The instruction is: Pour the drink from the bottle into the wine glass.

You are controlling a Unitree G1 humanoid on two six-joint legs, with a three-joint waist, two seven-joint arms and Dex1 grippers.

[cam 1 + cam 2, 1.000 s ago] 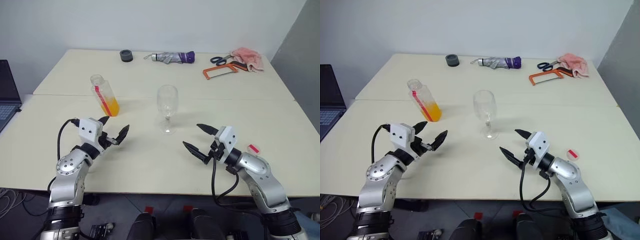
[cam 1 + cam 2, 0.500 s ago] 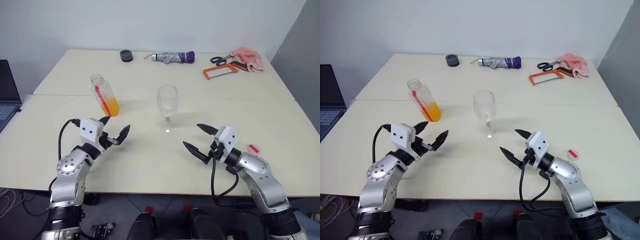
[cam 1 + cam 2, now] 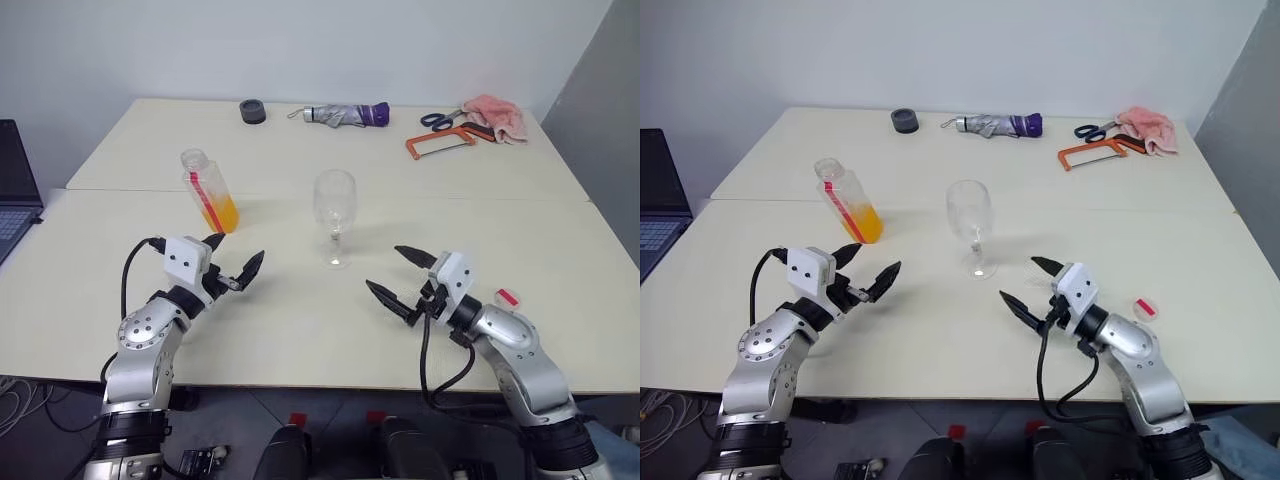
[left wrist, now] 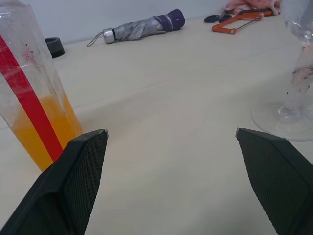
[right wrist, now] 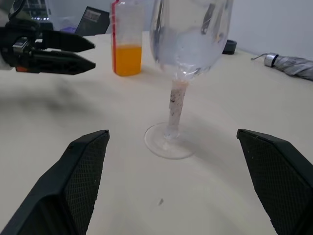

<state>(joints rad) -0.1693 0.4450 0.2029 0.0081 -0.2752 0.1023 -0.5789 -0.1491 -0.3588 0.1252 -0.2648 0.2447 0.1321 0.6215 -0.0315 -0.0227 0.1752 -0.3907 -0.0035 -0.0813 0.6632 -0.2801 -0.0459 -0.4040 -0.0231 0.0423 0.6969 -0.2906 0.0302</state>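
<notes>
While both grippers hover spread wide and empty over the near counter (image 3: 300,340), left gripper (image 3: 232,262) and right gripper (image 3: 396,272), one uncapped bottle (image 3: 209,190) holding orange drink (image 3: 222,214) stands far-left and one empty wine glass (image 3: 335,217) centre. One pink-red cap (image 3: 507,297) lies right.

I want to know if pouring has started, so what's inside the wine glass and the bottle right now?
The wine glass looks empty, with no orange liquid in its bowl. The bottle has no cap on and holds the drink in its lower part. The red label strip hides a narrow band of it.
</notes>
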